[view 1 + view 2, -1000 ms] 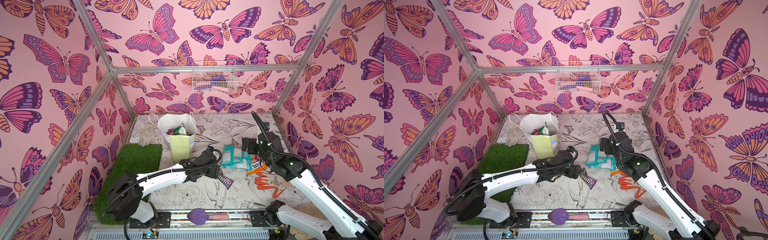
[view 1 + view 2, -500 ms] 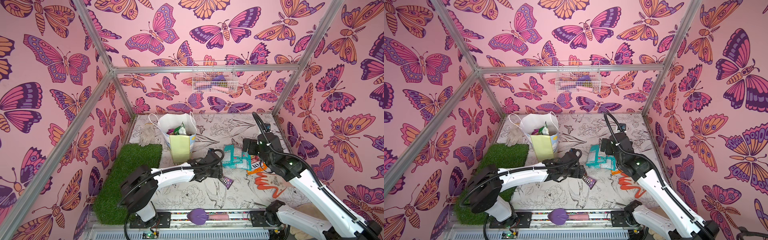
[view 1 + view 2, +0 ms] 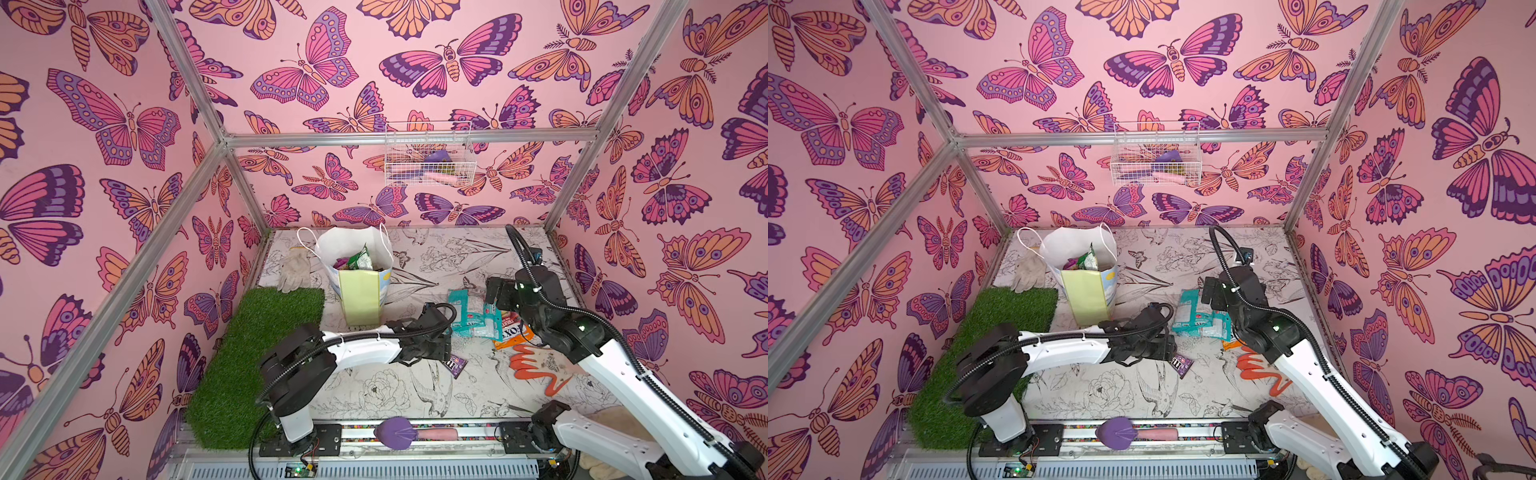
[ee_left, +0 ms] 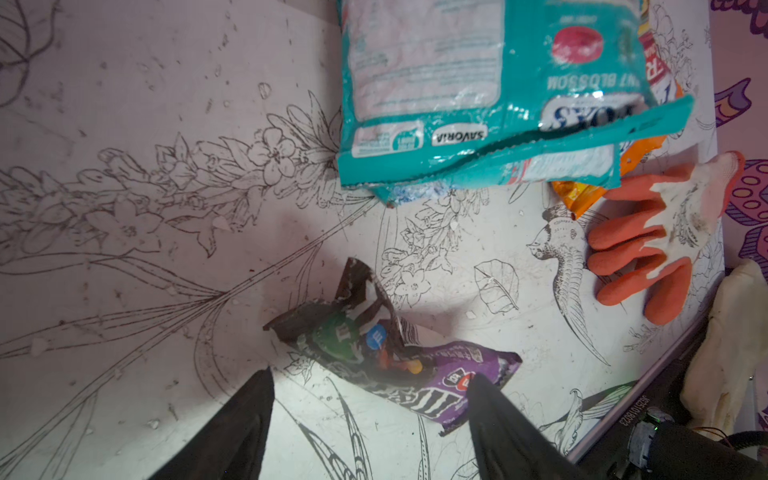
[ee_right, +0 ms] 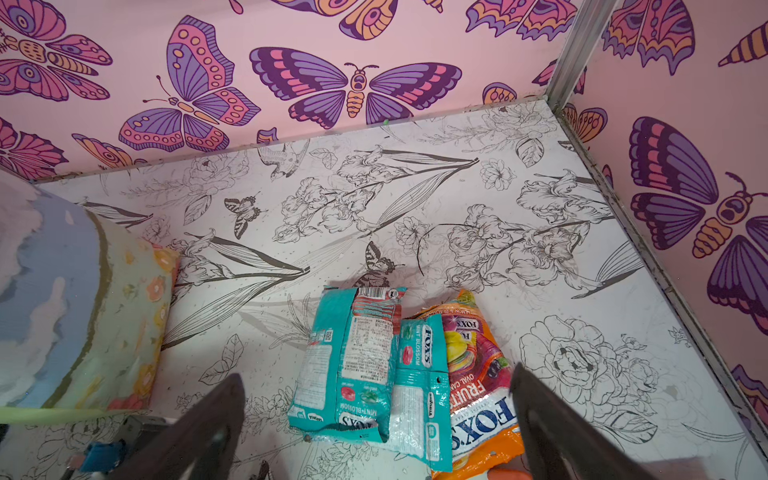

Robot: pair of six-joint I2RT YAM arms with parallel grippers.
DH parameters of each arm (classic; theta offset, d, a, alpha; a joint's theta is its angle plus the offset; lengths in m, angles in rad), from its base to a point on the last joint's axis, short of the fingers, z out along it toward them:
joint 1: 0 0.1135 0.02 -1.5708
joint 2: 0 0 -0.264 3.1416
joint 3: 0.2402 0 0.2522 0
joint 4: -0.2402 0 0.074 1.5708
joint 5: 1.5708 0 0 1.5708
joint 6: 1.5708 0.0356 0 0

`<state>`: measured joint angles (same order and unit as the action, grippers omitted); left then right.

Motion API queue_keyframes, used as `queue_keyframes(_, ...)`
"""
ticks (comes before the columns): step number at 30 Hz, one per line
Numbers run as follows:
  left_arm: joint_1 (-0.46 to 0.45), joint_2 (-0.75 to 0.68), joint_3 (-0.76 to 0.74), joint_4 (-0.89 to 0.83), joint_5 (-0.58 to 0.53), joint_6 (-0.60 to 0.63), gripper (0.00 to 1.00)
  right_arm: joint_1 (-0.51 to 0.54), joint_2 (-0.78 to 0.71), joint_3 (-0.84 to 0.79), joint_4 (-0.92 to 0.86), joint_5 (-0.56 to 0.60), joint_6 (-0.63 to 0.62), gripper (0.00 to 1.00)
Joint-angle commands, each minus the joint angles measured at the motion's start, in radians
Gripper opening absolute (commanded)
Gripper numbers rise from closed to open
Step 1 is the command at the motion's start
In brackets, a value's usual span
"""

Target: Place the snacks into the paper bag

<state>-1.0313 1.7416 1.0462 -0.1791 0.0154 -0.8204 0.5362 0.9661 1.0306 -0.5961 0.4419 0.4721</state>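
Observation:
The paper bag stands upright at the back left with green and purple snacks inside. In the right wrist view its blue front shows. Two teal packets overlap the orange Fox's bag on the table. My right gripper hangs open above them. The small dark M&M's packet lies crumpled just ahead of my left gripper. That gripper is open, with one fingertip over the packet's purple end.
An orange-and-grey glove lies right of the packets, under my right arm. A grey-white glove sits behind the grass mat. A white wire basket hangs on the back wall.
My left gripper has come down and forward to the M&M's packet, and its jaws have narrowed a little. The right arm has not moved.

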Motion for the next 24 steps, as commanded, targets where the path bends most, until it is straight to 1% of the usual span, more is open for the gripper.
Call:
queue_keyframes(1,-0.01,0.019,0.021,0.005,0.008,-0.005,0.74,-0.008,-0.017,-0.006,-0.017,0.017,0.017,0.99)
queue_keyframes(13,-0.019,0.064,0.044,0.0,0.012,-0.005,0.71,-0.01,-0.034,-0.018,-0.009,0.014,0.022,0.99)
queue_keyframes(24,-0.024,0.102,0.067,-0.011,0.013,0.007,0.64,-0.009,-0.037,-0.024,-0.002,0.008,0.023,0.99)
